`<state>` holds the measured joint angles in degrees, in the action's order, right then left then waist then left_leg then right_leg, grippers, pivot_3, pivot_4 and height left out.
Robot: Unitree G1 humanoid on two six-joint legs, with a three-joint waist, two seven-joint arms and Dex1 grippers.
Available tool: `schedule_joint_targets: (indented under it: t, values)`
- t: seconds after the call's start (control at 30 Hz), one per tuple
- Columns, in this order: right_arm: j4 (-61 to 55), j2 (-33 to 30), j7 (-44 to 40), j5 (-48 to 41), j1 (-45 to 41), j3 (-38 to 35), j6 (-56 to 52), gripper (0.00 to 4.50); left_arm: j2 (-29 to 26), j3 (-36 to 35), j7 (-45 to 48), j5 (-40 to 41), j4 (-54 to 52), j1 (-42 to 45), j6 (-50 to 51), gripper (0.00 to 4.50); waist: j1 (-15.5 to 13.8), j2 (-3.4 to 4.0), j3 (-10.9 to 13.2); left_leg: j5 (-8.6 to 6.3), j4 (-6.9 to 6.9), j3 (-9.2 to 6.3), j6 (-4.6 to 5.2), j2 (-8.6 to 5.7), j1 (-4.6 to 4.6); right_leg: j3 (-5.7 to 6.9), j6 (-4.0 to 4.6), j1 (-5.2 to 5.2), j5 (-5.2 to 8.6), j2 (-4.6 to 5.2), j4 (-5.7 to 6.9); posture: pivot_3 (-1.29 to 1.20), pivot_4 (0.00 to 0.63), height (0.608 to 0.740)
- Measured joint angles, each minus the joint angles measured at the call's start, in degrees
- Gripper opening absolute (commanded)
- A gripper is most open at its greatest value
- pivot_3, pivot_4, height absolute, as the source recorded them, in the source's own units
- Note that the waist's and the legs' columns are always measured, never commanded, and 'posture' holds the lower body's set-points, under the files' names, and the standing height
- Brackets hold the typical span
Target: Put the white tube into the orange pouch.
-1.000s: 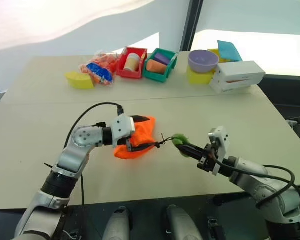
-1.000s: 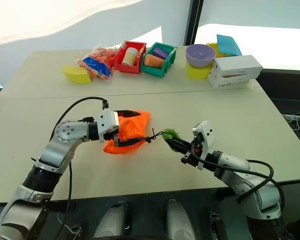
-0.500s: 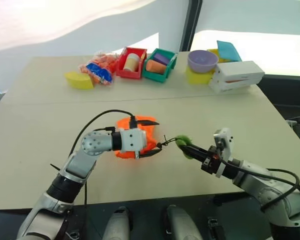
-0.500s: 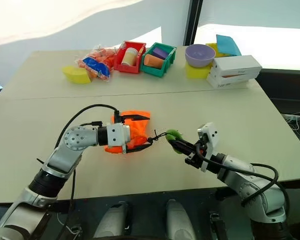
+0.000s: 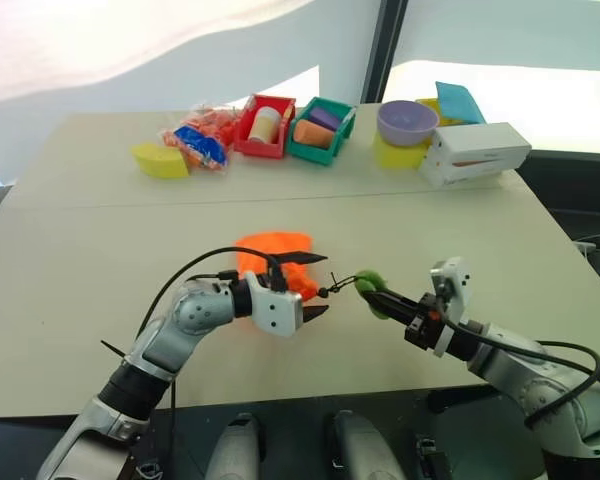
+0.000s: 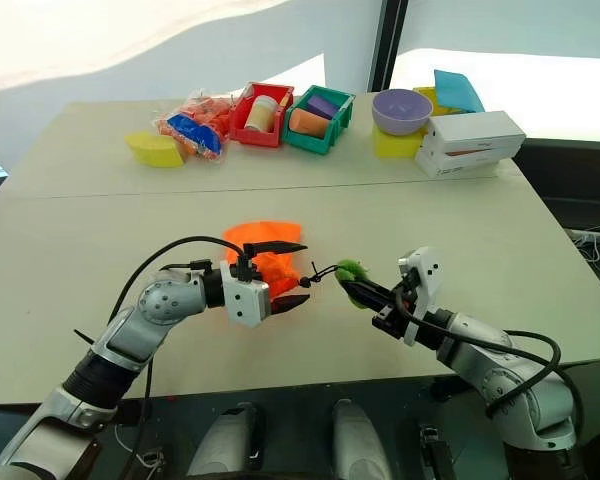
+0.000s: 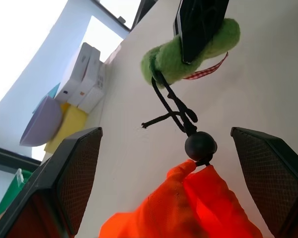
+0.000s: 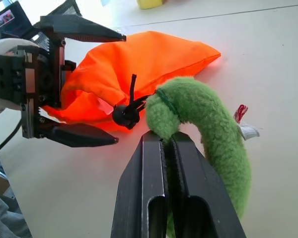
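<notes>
The orange pouch [image 5: 272, 256] lies on the table's middle, its black cord running to a black bead [image 7: 200, 146] and a fuzzy lime-green ring [image 5: 368, 289]. My left gripper [image 5: 313, 285] is open, one finger above and one below the pouch's cord end, and the fabric sits loosely between them. My right gripper [image 8: 164, 136] is shut on the green ring and holds it just above the table, to the right of the pouch. The white tube is out of view.
Along the far edge stand a yellow piece [image 5: 160, 160], a crinkly snack bag [image 5: 195, 140], a red bin [image 5: 263, 125] with a cream cylinder, a green bin [image 5: 320, 130], a purple bowl [image 5: 407, 120] and a long white box [image 5: 475, 152].
My left hand has slid right and toward the near edge along the pouch, rolling its wrist. More of the pouch now shows behind it. The right gripper keeps the ring in place.
</notes>
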<state>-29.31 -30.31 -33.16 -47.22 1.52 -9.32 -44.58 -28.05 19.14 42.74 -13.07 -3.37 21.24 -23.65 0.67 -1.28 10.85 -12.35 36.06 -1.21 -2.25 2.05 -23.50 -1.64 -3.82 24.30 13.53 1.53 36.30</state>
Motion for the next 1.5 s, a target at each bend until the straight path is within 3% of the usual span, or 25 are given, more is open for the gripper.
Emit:
schedule_joint_targets:
  t: [0.2,0.33,0.63,0.73,0.87,1.23,1.5]
  values:
    - [0.0,-0.5,0.6,-0.2,2.8,-2.0,0.5,0.00,-1.5,-0.6,-0.2,2.3,0.4,-3.4,0.3,4.42,0.0,0.02,0.0,0.00,-0.01,0.00,0.00,0.01,0.01,0.00,0.01,0.00,0.00,0.01,0.01,0.00,0.150,0.740]
    - [-1.4,-6.6,-1.5,4.9,6.4,-0.6,2.2,0.00,-2.2,-2.1,1.3,7.4,0.2,-6.0,3.8,4.42,0.0,0.04,0.0,0.00,0.01,0.02,0.00,0.01,0.01,0.01,0.01,0.00,0.01,0.03,0.01,0.00,0.150,0.740]
    - [-5.3,-14.1,-5.6,17.9,6.6,8.2,8.5,0.00,-4.0,-9.3,7.3,29.1,-8.7,-9.3,29.5,4.42,0.2,0.04,0.0,0.00,0.03,0.02,0.00,0.03,0.06,0.02,0.00,0.01,0.03,-0.01,0.01,0.00,0.150,0.740]
    - [-5.5,-14.3,-6.0,19.6,1.0,12.8,7.0,0.99,-5.6,-11.6,9.4,36.3,-10.0,-9.9,38.7,4.50,0.3,0.03,0.0,0.00,0.06,0.01,0.00,0.03,0.05,0.02,0.02,0.02,0.02,-0.01,0.02,0.00,0.150,0.740]
    - [-6.0,-14.3,-5.5,21.5,-3.0,14.7,6.2,2.98,-8.0,-14.0,11.4,41.6,-12.5,-9.9,45.7,4.50,-0.1,0.03,0.0,-0.01,0.06,0.01,-0.01,0.00,0.01,0.02,0.02,0.01,0.04,0.03,-0.03,0.00,0.150,0.740]
    - [-6.1,-14.1,-6.4,22.2,-4.2,12.9,6.1,2.98,-8.2,-16.7,11.5,42.3,-11.9,-9.1,46.9,4.50,0.1,0.03,0.0,-0.01,0.05,0.02,-0.01,0.01,0.00,0.02,0.02,0.01,0.03,0.02,-0.07,0.00,0.150,0.740]
    - [-3.2,-12.8,-4.9,32.8,-8.2,26.5,7.4,2.98,-7.9,-16.7,12.0,41.1,-10.9,-8.0,46.4,4.50,0.0,0.03,0.0,-0.01,0.06,0.04,-0.01,-0.01,-0.01,0.02,0.03,0.02,0.03,0.06,-0.08,0.00,0.150,0.740]
